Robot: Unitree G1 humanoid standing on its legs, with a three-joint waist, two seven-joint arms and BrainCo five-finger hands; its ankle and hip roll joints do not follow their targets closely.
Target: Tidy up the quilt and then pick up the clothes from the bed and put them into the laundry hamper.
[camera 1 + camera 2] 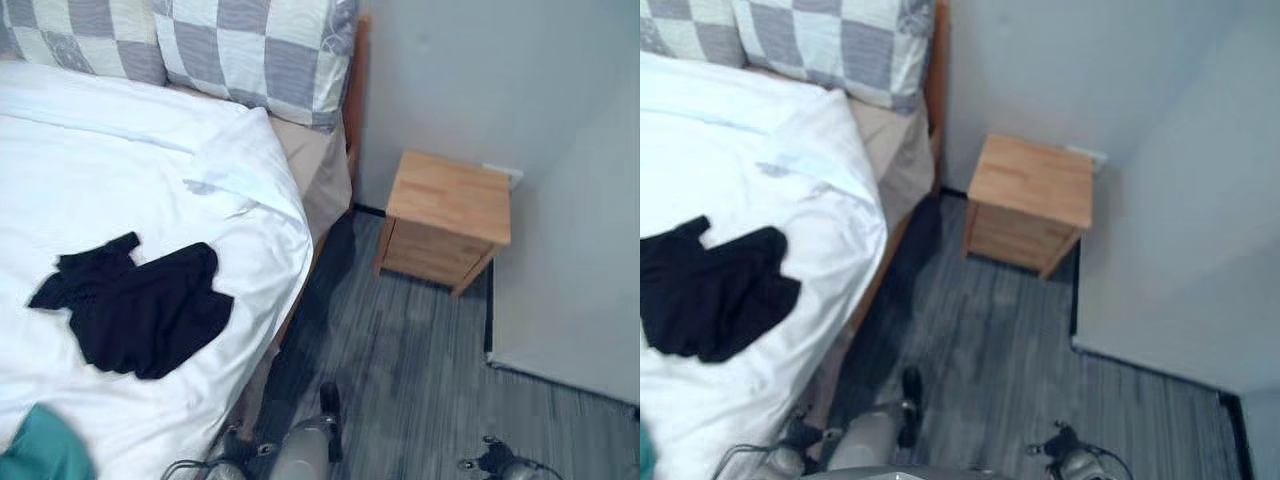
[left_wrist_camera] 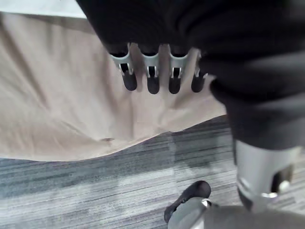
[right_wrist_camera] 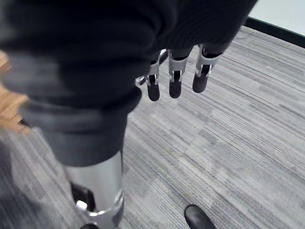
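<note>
**Still out of reach: black clothes lie up on the bed, both hands hang low beside it**

Here the black garment (image 1: 135, 305) is spread flat on the white quilt (image 1: 110, 180), well apart from either hand and above them. Its long axis runs roughly across the bed, from a narrow sleeve end far from the bed's edge to a broader body nearer that edge. A teal piece of cloth (image 1: 40, 448) lies on the quilt just beyond the garment, toward the robot.

The left hand (image 2: 150, 71) hangs with relaxed, nearly straight fingers, holding nothing, close in front of the beige sheet (image 2: 71, 105) draping the bed's side. The right hand (image 3: 176, 78) hangs over the grey carpet (image 3: 228, 143), likewise slack and empty, on the side away from the bed.

The left hand is judged the nearer one: the garment lies up and across from it, over the bed's edge. One quilt corner (image 1: 235, 175) is folded back near the checked pillows (image 1: 260, 50), so the tidying looks unfinished. A wooden nightstand (image 1: 445, 215) stands beyond the right hand.
</note>
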